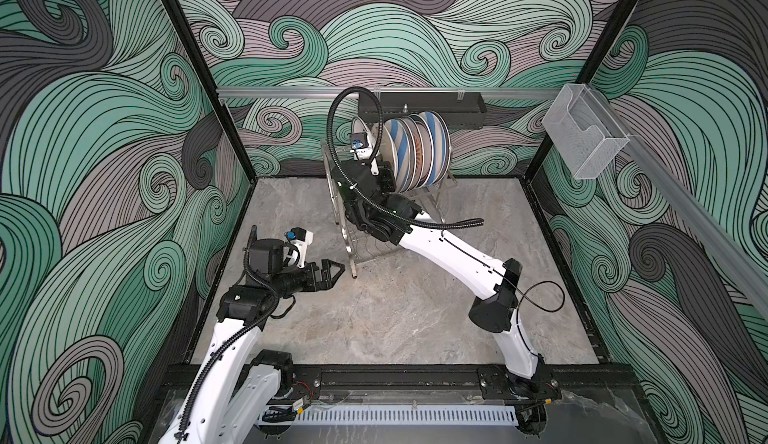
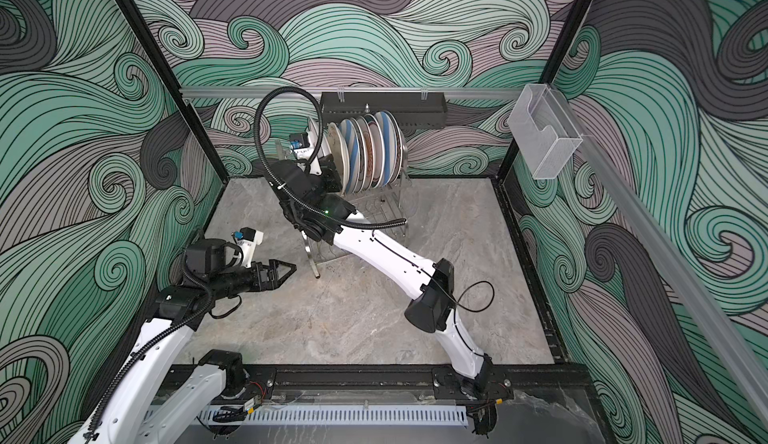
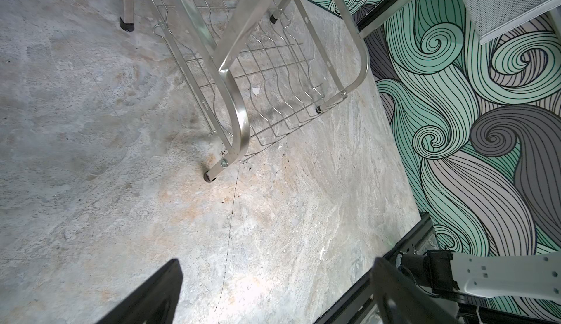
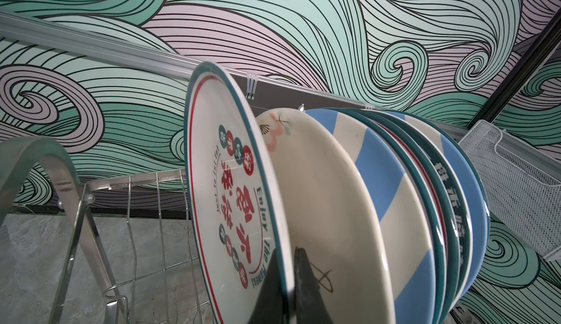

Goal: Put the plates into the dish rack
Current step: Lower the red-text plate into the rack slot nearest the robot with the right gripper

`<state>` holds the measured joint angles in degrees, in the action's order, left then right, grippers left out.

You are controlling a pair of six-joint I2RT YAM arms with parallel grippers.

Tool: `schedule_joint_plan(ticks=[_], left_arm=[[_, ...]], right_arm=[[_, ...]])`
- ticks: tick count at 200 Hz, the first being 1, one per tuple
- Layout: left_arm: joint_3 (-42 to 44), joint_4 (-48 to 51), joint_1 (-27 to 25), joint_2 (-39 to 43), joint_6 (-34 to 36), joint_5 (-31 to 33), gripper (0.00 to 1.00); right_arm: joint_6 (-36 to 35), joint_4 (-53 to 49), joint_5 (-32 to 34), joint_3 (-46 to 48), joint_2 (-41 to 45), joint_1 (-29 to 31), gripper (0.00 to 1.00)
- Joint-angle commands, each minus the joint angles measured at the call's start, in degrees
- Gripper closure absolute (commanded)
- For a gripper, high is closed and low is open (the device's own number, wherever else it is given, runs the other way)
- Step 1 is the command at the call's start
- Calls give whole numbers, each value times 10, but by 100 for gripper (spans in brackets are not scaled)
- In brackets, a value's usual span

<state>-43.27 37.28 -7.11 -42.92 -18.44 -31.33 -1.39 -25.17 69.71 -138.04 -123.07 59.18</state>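
The dish rack (image 3: 241, 125) stands at the middle of the tabletop's (image 1: 395, 317) far edge, with a row of plates (image 1: 415, 150) upright in its upper tier. The right tool (image 4: 287, 255) is pinched tight on the rim of a teal-rimmed plate (image 4: 230, 192) at the row's end nearer the left edge. Whether that plate sits in a slot is hard to tell. The left tool (image 1: 337, 274) hangs spread and empty beside the rack's near foot.

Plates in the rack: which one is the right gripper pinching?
The teal-rimmed plate with red characters, at the row's end. The right gripper is shut on its rim; the cream plate beside it and the rest stand free.
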Motion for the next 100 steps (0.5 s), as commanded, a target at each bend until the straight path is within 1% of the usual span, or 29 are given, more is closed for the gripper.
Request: schedule_joint_plan(ticks=[1, 36, 82, 92, 100], left_arm=[[-1, -1, -3, 0, 12, -1, 1], [0, -1, -3, -1, 12, -1, 1], [0, -1, -2, 1, 13, -2, 1], [0, -1, -3, 0, 12, -3, 2], [-1, -2, -3, 1, 13, -3, 1]], right_arm=[[27, -3, 5, 1, 12, -7, 100], [50, -35, -8, 1, 16, -7, 100], [64, -52, -11, 30, 35, -7, 100], [65, -52, -17, 38, 45, -7, 94], [66, -48, -18, 47, 51, -6, 88]])
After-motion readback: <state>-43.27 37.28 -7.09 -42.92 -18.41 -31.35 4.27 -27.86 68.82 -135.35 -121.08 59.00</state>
